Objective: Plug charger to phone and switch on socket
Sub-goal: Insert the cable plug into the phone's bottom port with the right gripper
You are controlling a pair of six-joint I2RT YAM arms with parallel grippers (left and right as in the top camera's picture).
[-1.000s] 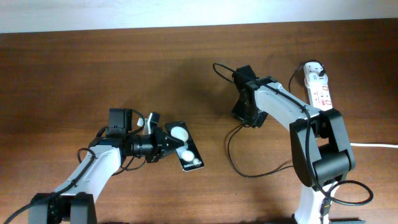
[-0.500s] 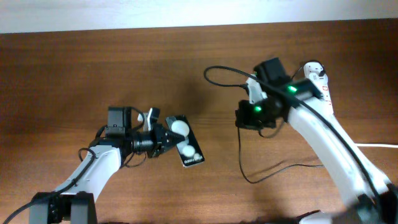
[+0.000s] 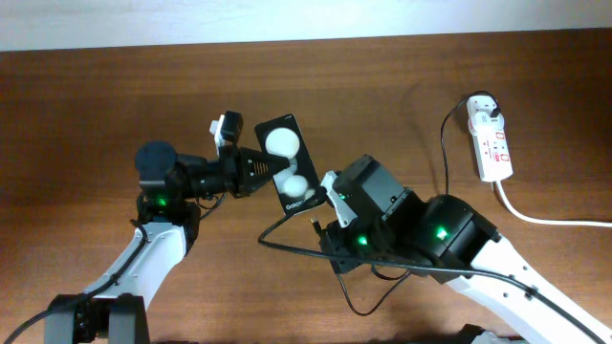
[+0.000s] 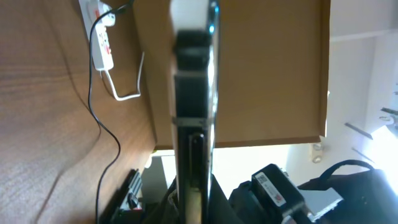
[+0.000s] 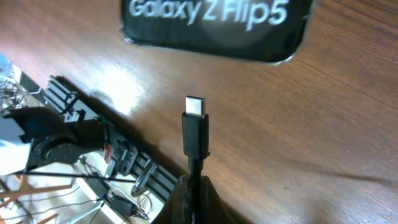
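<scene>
So the phone (image 4: 194,124) is sitting dead centre, showing only its thin edge and running top to bottom of the shot, blurry at the top end. The wooden table (image 4: 267,68) is filling the left side behind it. Up in the left corner the socket (image 4: 101,43) is lying on the table, with its thick white cord (image 4: 127,93) hooking away from it. The charger (image 4: 117,144) is trailing its thin black cable from up by the socket's top end and snaking downward. Bottom right, a black arm part (image 4: 277,190) with a white label is poking in.
</scene>
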